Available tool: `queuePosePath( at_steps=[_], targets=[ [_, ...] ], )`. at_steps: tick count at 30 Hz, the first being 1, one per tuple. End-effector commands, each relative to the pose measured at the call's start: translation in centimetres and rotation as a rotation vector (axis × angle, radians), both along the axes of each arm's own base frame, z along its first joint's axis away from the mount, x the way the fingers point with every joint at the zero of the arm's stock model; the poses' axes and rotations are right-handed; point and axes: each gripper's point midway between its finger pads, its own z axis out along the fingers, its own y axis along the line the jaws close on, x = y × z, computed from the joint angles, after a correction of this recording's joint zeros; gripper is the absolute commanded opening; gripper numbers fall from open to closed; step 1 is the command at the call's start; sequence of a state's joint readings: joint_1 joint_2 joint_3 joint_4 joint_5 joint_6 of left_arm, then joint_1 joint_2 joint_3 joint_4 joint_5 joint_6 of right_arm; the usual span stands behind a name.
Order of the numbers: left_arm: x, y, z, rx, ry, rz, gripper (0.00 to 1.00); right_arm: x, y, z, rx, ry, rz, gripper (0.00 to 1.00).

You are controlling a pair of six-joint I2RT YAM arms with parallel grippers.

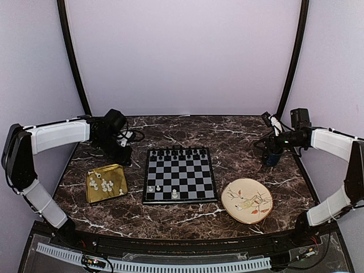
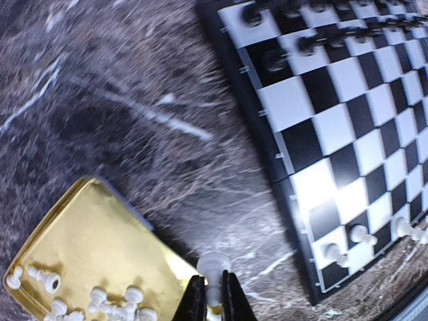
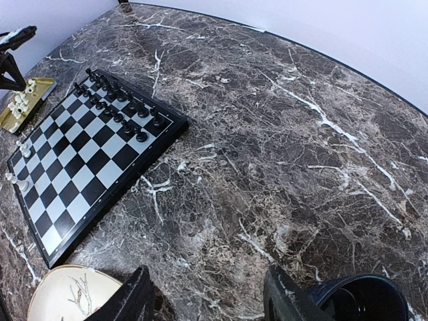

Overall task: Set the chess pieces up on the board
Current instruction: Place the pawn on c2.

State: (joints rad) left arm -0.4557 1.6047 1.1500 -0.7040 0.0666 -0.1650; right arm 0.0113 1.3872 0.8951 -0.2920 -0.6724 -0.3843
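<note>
At the left wrist view's bottom centre, a white chess piece (image 2: 212, 265) is pinched by the tips of the left gripper (image 2: 214, 295), beside the gold tray (image 2: 87, 234). So slight a hold could drop it short of the board (image 2: 348, 134), at right. The right gripper (image 3: 207, 294) gapes, empty.

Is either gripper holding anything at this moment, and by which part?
The left gripper pinches a white chess piece by its body, with one rounded end sticking out past the fingertips. The right gripper is open and holds nothing.

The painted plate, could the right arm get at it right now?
Probably yes. The plate lies on that arm's side, right of the board, nothing standing between, and the right gripper is open and empty.
</note>
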Motion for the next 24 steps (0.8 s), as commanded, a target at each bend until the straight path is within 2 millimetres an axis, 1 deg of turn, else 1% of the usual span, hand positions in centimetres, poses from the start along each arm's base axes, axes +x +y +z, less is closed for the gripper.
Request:
queuePosePath(
  at_steps=[1, 3, 4, 6, 8, 11, 13, 19, 24],
  targets=[
    [-0.3, -6.9, 4.5, -0.195, -0.108, -0.213, 0.0, 0.1, -0.2, 0.4, -0.007, -0.024, -0.004, 0.56],
    [-1.0, -9.2, 4.7, -0.209, -0.111, -0.297, 0.0, 0.0, -0.2, 0.4, -0.008, -0.028, -0.004, 0.56],
    [-1.7, -10.7, 4.8, -0.213, -0.108, -0.347, 0.0, 0.0, -0.2, 0.4, -0.009, -0.027, -0.005, 0.56],
    [-2.7, -12.5, 4.4, -0.197, -0.091, -0.423, 0.0, 0.0, -0.2, 0.6, -0.009, -0.032, -0.006, 0.56],
    [-3.4, -13.9, 3.6, -0.167, -0.079, -0.486, 0.0, 0.0, -0.2, 0.6, -0.011, -0.033, -0.006, 0.56],
    [-4.5, -15.3, 2.3, -0.097, -0.073, -0.573, 0.01, -0.1, -0.2, 0.5, -0.012, -0.033, -0.005, 0.56],
    [-4.8, -15.8, 1.2, -0.045, -0.059, -0.602, 0.0, 0.0, -0.3, 0.6, -0.012, -0.035, -0.007, 0.56],
    [-4.6, -16.3, -0.2, 0.057, -0.046, -0.636, 0.01, -0.1, -0.2, 0.7, -0.014, -0.041, -0.004, 0.56],
    [-5.0, -16.4, -1.7, 0.132, -0.02, -0.666, 0.0, -0.2, -0.3, 0.8, -0.014, -0.042, -0.003, 0.56]
  ],
)
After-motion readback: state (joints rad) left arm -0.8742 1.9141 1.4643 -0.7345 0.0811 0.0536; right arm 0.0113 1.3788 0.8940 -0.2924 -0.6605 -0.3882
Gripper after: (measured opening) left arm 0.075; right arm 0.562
